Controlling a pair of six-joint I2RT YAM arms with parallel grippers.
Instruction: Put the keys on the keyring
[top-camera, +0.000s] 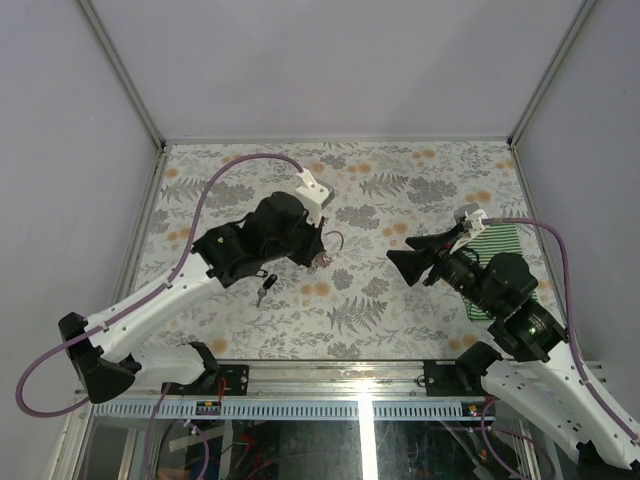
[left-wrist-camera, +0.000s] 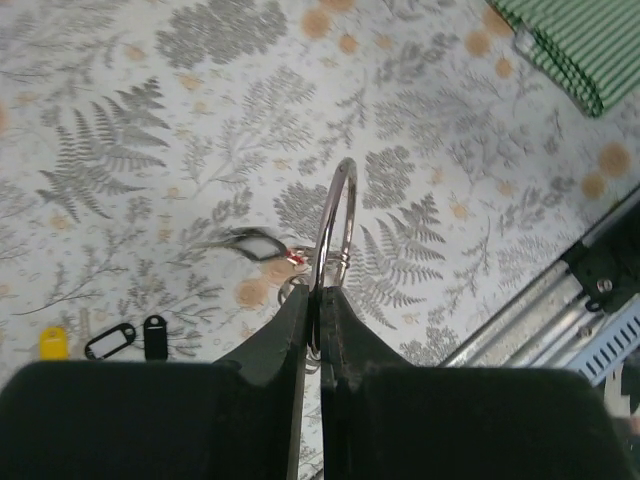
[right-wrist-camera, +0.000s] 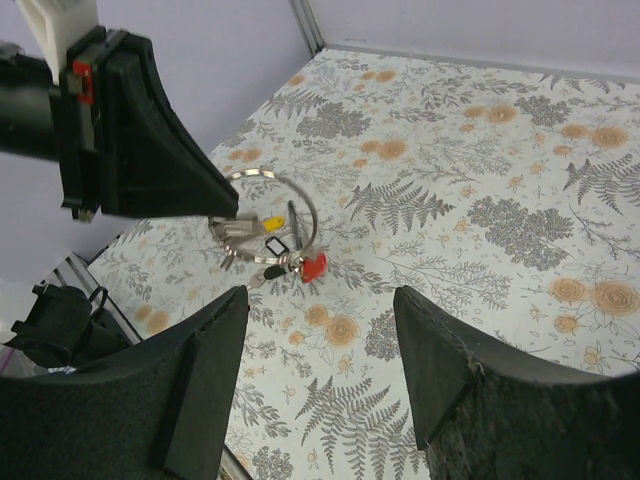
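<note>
My left gripper (left-wrist-camera: 316, 297) is shut on the thin silver keyring (left-wrist-camera: 337, 222) and holds it upright above the table. It also shows in the top view (top-camera: 322, 248). A red-tagged key (right-wrist-camera: 314, 265) hangs at the bottom of the ring (right-wrist-camera: 283, 205). A yellow-tagged key (left-wrist-camera: 52, 342), a clear black-rimmed tag (left-wrist-camera: 108, 340) and a black tag (left-wrist-camera: 155, 335) lie together on the table, below and to the left of the ring. My right gripper (right-wrist-camera: 318, 300) is open and empty, facing the ring from the right with a gap between them.
A green striped cloth (top-camera: 497, 246) lies folded at the right edge, under my right arm. The floral table cover (top-camera: 400, 180) has walls at the back and both sides. A metal rail (top-camera: 340, 378) runs along the near edge.
</note>
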